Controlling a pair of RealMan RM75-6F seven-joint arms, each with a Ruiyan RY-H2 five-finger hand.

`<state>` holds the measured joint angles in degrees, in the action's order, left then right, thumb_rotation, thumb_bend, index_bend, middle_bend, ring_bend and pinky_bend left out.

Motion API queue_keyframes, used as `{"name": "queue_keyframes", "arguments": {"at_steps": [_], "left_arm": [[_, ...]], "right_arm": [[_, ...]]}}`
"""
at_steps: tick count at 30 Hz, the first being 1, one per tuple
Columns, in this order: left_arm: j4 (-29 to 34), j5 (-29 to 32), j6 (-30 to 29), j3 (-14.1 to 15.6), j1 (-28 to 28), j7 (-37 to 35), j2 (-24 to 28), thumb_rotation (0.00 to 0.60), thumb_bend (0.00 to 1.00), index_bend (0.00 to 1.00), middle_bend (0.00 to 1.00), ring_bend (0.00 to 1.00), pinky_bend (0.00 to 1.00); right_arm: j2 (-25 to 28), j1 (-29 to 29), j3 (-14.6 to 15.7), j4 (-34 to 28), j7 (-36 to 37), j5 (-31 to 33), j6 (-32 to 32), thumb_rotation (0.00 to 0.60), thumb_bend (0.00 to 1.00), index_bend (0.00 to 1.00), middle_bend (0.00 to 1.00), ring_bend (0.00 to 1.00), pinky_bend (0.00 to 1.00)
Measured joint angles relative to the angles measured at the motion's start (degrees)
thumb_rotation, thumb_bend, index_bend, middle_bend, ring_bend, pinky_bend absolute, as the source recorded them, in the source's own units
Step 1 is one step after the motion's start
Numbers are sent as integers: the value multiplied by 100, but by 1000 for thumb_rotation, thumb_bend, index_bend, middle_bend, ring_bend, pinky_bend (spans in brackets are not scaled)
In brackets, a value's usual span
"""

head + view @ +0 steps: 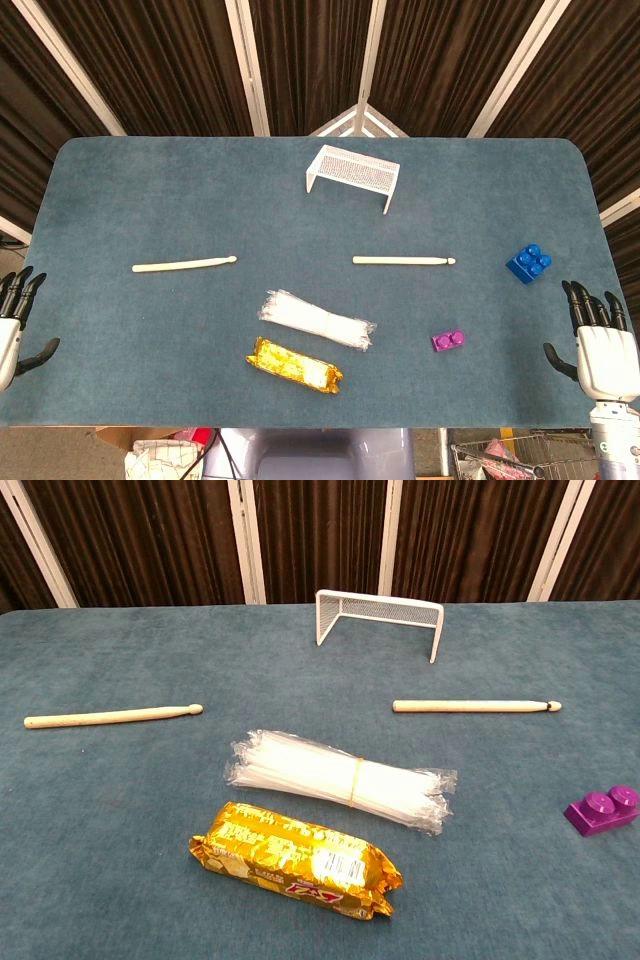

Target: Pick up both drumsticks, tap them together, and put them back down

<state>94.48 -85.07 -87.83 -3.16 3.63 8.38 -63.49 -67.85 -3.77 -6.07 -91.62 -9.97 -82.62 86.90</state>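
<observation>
Two pale wooden drumsticks lie flat on the blue table. The left drumstick [184,264] [112,716] rests at the left, tip pointing right. On the right side lies the other drumstick [403,261] [472,706], its tip also to the right. My left hand [14,320] hangs at the table's left edge, fingers apart and holding nothing, well away from the left stick. At the right edge my right hand [598,345] is likewise open and empty, far from the right stick. Neither hand shows in the chest view.
A white mesh goal-shaped rack [352,172] [378,614] stands at the back centre. A clear bundle of straws [316,319] [340,778] and a gold snack packet [294,365] [296,859] lie in front. A blue brick [528,263] and purple brick [448,340] [601,811] sit right.
</observation>
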Motion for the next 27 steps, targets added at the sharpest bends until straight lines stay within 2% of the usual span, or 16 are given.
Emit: {"name": "queue_keyframes", "arguments": {"at_steps": [10, 27], "left_arm": [[8, -6, -14, 8, -13, 3, 12, 600, 341, 0, 0, 0, 0], [52, 1, -132, -2, -83, -79, 60, 600, 341, 0, 0, 0, 0]], "right_arm": [[-18, 0, -2, 31, 20, 13, -8, 600, 277, 12, 123, 191, 79], [-139, -130, 67, 81, 122, -18, -309, 600, 277, 93, 123, 195, 79]]}}
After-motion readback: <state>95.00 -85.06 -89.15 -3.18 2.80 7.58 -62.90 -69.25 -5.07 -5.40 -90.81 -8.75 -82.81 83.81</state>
